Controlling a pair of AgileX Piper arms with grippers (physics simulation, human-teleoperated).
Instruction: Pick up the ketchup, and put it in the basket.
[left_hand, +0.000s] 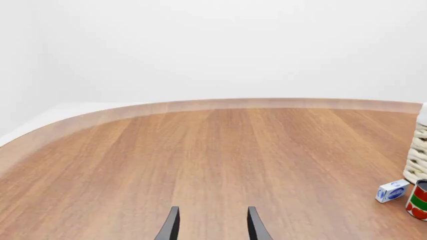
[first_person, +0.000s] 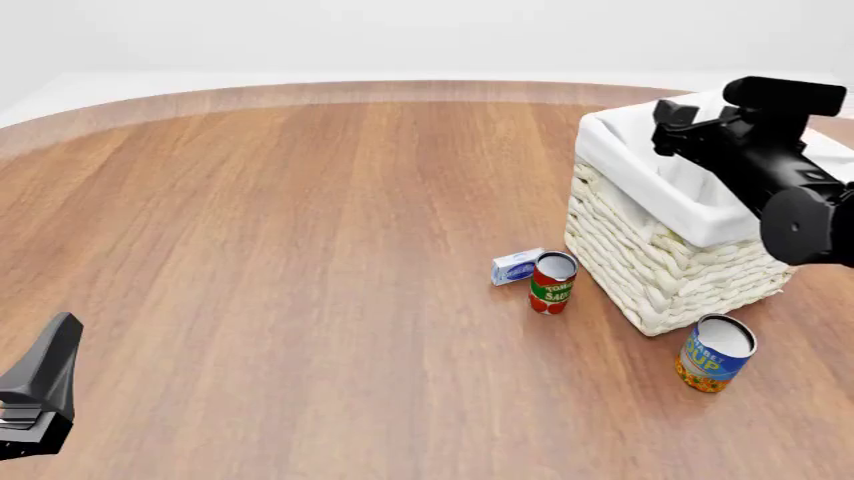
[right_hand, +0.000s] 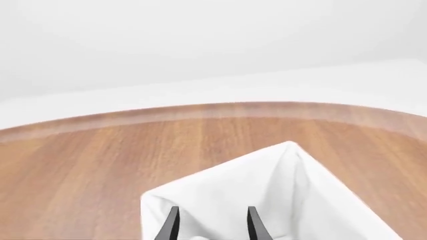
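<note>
- The basket (first_person: 667, 265) has cream-white woven wicker walls and a plain white cloth liner (right_hand: 267, 200) over its rim.
- At the basket's 9 o'clock, a can (first_person: 551, 283) with a red and green label bearing white lettering.
- At the can's 10 o'clock, a small white box (first_person: 517, 266) with blue print.
- At the basket's 5 o'clock, a blue and yellow can (first_person: 715, 354) with a pale top.
- The table (first_person: 267, 250) is warm brown wood grain with a paler edge.
- Both arms are black.

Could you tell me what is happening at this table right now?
The right gripper hangs over the basket with its fingers apart and nothing between them. No ketchup bottle shows on the table; whether it lies in the basket cannot be seen. The left gripper hovers open over bare wood. A tomato sauce can, a small box and another can stand nearby.
</note>
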